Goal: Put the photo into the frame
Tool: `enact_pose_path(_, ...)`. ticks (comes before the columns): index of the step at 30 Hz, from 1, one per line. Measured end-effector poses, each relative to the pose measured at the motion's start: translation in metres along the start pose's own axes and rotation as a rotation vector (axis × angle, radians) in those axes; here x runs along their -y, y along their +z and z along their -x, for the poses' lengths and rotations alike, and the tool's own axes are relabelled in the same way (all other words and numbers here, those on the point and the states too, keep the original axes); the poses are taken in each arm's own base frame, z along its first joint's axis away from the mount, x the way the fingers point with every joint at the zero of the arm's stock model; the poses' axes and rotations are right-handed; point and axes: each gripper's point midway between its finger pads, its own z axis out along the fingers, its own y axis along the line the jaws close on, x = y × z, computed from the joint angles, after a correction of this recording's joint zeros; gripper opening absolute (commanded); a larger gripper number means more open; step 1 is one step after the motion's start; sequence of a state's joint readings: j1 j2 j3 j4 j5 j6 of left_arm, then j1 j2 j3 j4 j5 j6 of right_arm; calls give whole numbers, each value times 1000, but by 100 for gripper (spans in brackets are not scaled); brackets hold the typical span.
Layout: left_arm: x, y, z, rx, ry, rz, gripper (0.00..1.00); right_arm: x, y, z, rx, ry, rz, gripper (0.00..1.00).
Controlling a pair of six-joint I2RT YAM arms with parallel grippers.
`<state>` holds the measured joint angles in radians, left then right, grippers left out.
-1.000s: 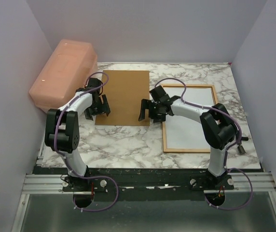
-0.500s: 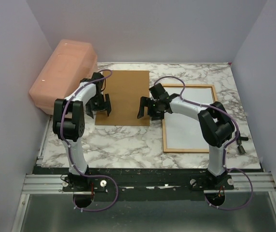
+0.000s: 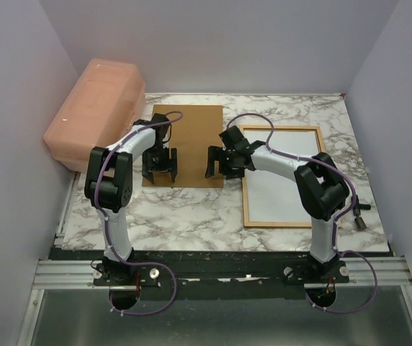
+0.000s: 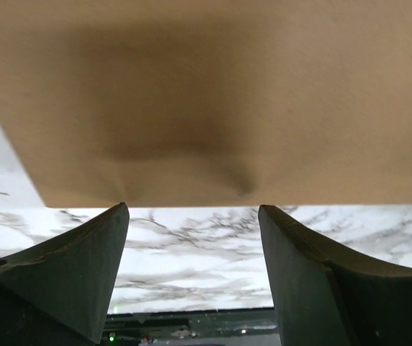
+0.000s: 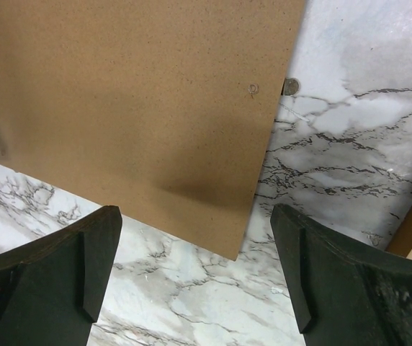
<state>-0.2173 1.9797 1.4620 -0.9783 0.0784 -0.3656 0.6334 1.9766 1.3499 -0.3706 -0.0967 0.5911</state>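
Thin rectangular orange-brown wooden frame [image 3: 278, 225] lies flat on the right of the marble-patterned table [image 3: 191, 209], enclosing a plain white surface [image 3: 274, 202]; whether this is the print cannot be told. Flat brown board [image 3: 191, 133] lies just left of it. Left gripper [image 3: 160, 171] sits at the board's near edge, right gripper [image 3: 218, 164] at its right edge. Both are spread wide and hold nothing.

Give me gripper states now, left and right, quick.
Left gripper: jaws open, holding nothing, over the brown board edge.
Right gripper: jaws open, holding nothing, over the board's corner.
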Motion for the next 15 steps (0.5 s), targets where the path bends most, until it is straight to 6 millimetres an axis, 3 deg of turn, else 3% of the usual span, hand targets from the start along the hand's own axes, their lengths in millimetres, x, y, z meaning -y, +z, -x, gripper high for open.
enact_pose_path(15, 65, 13, -45, -145, 187, -16, 67, 19, -13, -12, -17, -22, -83, 94)
